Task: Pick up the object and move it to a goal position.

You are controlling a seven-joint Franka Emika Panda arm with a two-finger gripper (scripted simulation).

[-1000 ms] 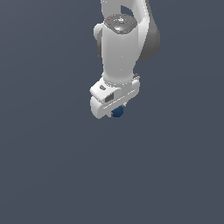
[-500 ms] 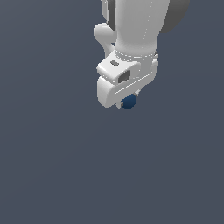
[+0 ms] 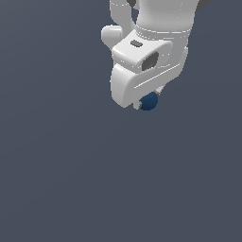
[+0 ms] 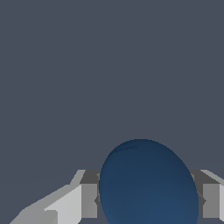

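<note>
A flat, uniform slate-grey surface (image 3: 61,179) fills both views from edge to edge. It has no seams, markings or visible borders, and no walls or other room features can be made out against it; whether it is a floor or a tabletop cannot be told.

The white robot arm (image 3: 160,19) enters from the top of the exterior view, right of centre, with its bulky wrist housing angled down toward the exterior view's left. A small grey inset and a dark oval recess mark the housing's face.

Below the housing sits the gripper (image 3: 147,100), mostly hidden by the white body in the exterior view. In the wrist view its fingers (image 4: 83,199) appear as pale grey blocks on either side of the ball, drawn in against it, so the gripper is closed on the ball.

The dark blue ball (image 3: 150,101) peeks out from beneath the housing's lower edge in the exterior view. In the wrist view the ball (image 4: 148,183) is large and smooth, sitting between the two fingers with the plain grey surface behind it.
</note>
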